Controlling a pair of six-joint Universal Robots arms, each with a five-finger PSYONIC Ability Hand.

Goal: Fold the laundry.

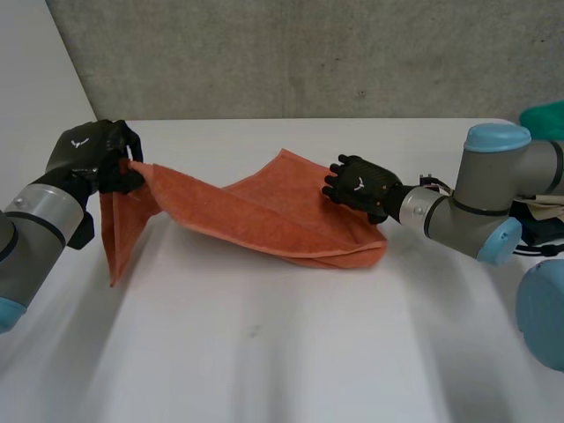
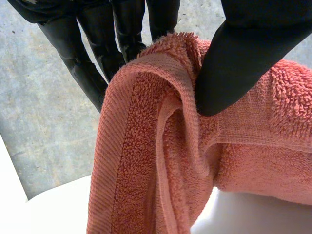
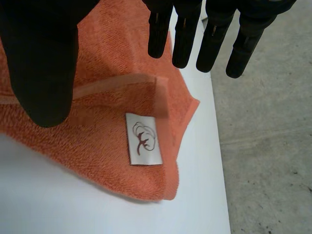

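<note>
Towel (image 1: 264, 216) half lifted off bench (image 1: 264, 352), fold barely begun. Nine-o'clock corner pinched in left hand (image 1: 88, 154); right hand (image 1: 359, 185) at three o'clock spread, perhaps touching it.

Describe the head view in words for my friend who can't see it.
A robot's left hand pinches one corner of an orange towel and holds it above a white table, the cloth sagging down to the tabletop. Its right hand is at the towel's far edge, near where the other end lies doubled over.
</note>
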